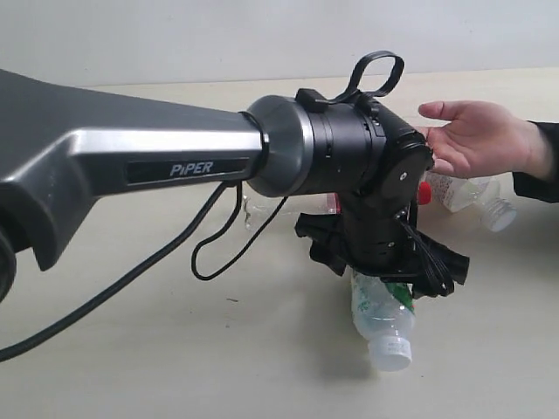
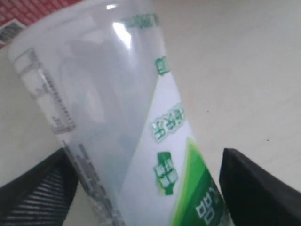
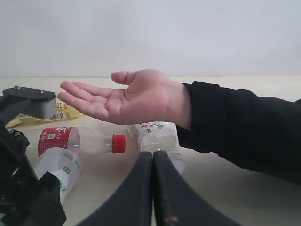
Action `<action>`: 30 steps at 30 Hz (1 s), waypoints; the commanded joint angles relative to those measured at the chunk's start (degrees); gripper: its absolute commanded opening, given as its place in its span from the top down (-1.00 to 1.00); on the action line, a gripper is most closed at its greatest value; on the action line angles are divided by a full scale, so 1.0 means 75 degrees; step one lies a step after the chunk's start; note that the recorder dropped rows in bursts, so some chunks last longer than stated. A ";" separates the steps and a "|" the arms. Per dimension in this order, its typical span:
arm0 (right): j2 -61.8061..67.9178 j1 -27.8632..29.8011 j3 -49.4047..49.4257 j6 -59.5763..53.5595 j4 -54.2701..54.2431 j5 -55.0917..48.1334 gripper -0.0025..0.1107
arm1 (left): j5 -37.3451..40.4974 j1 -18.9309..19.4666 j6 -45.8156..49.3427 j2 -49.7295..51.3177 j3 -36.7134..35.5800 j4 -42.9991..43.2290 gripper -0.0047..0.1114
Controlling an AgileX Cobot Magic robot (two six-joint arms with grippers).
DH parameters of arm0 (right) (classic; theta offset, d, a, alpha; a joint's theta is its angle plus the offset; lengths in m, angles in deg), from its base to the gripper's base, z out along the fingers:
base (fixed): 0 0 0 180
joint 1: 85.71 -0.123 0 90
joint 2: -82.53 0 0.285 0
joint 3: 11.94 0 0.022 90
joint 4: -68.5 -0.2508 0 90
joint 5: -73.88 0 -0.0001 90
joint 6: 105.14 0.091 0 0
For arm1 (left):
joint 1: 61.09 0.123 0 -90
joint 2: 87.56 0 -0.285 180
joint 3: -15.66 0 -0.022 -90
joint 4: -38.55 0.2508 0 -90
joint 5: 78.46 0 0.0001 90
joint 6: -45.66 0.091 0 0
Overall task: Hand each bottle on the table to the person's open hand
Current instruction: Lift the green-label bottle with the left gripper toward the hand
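Bulk of the left arm's wrist hides much of the exterior view. Beneath it the green-labelled bottle (image 1: 382, 310) (image 2: 141, 117) lies on the table (image 1: 131, 349), only its label end and white cap showing. The left gripper (image 2: 146, 188) stands spread astride this bottle, with a gap at one finger and its tips cut off. The right gripper (image 3: 153, 188) is pressed together, empty. The person's open hand (image 3: 127, 96) (image 1: 472, 135), palm up, covers part of a clear bottle (image 3: 155, 136). The yellow packet (image 3: 63, 110) barely peeks out.
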 commanded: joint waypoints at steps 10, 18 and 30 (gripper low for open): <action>-0.0044 0.0004 0.0036 -0.0014 0.0010 0.0068 0.96 | 0.0738 -0.0014 0.0049 0.0069 0.0047 0.0023 0.92; -0.0044 0.0004 0.0036 -0.0014 0.0010 0.0068 0.96 | 0.1649 -0.0235 0.0674 -0.0644 0.0047 -0.0206 0.92; -0.0044 0.0004 0.0036 0.0000 0.0010 0.0065 0.96 | 0.0485 -0.0659 0.0338 -0.1658 0.0656 -0.0185 0.92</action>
